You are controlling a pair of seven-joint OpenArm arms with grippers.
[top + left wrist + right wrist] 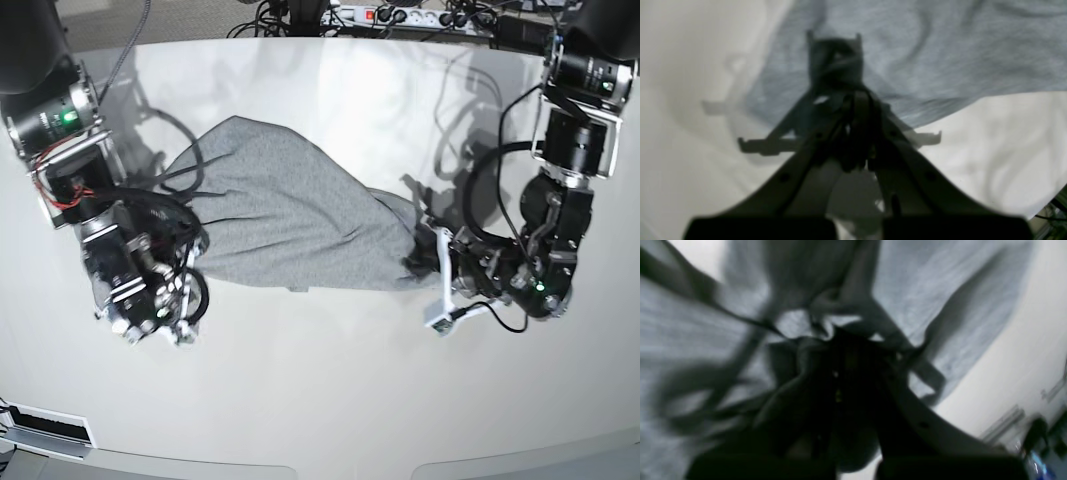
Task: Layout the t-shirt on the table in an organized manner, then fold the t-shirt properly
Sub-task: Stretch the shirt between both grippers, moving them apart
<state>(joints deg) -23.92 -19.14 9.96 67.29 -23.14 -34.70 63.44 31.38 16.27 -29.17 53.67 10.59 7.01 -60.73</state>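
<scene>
Between two closed claws, left claw (pixel 425 252) and right claw (pixel 190 262), each pinching the t-shirt (pixel 290 215).

Bare table (pixel 330 400) across the near side, t-shirt (pixel 290 220) stretched across the middle between both arms, open tabletop beyond it, cables and power strip (pixel 400 15) along far edge

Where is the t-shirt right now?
In the base view the grey t-shirt lies stretched across the middle of the white table, between the right end effector and left end effector.
</scene>
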